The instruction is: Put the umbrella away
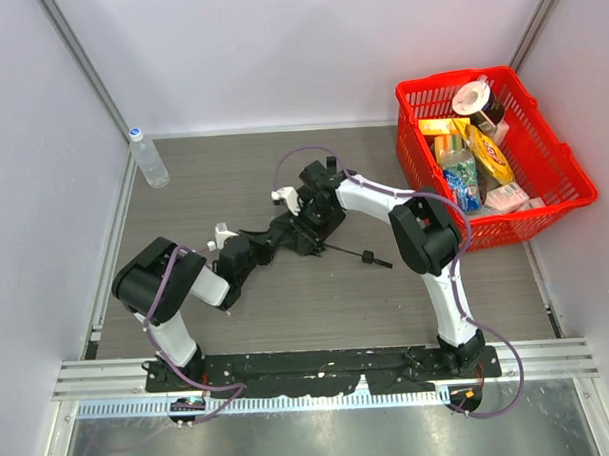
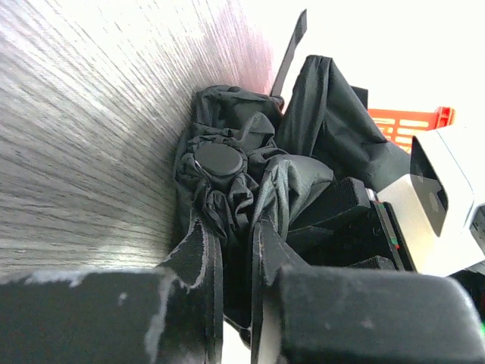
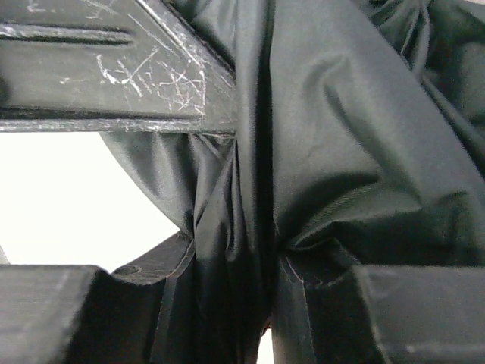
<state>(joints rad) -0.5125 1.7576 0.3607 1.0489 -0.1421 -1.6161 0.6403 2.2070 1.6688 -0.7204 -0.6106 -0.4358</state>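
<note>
Item 1, umbrella [image 1: 288, 235]: black and collapsed, it is lying as a crumpled bundle near the middle of the table [image 1: 233, 180]. Its thin rod [image 1: 347, 251] is sticking out to the right and ending in a small dark knob. In my left wrist view the umbrella [image 2: 227, 182] is showing creased folds gathered round a round black cap [image 2: 218, 161], and it is resting against the grey wood-grain table [image 2: 91, 152]. In my right wrist view the umbrella [image 3: 341, 152] is filling nearly the whole picture with smooth black cloth.

Item 2, left gripper [image 1: 257, 250]: I am pressing it into the near-left end of the bundle. In its own view the left gripper [image 2: 235, 303] is pinching the umbrella, with strips of black cloth filling the narrow gap between the fingers [image 2: 83, 318].

Item 3, right gripper [image 1: 309, 210]: I am reaching it in at the far-right side of the bundle. In its own view the right gripper [image 3: 227, 318] is pinching a thick fold of cloth between its fingers [image 3: 409, 318]. A scratched black bar [image 3: 114, 68] is crossing the upper left, and I cannot tell what it belongs to.

Item 4, basket [image 1: 544, 218]: red plastic, it is sitting at the far right corner, well apart from the umbrella, and it is holding assorted packets and containers.

Item 5, water bottle [image 1: 149, 158]: clear with a blue cap, it is standing upright at the far left edge, well apart from everything else.
</note>
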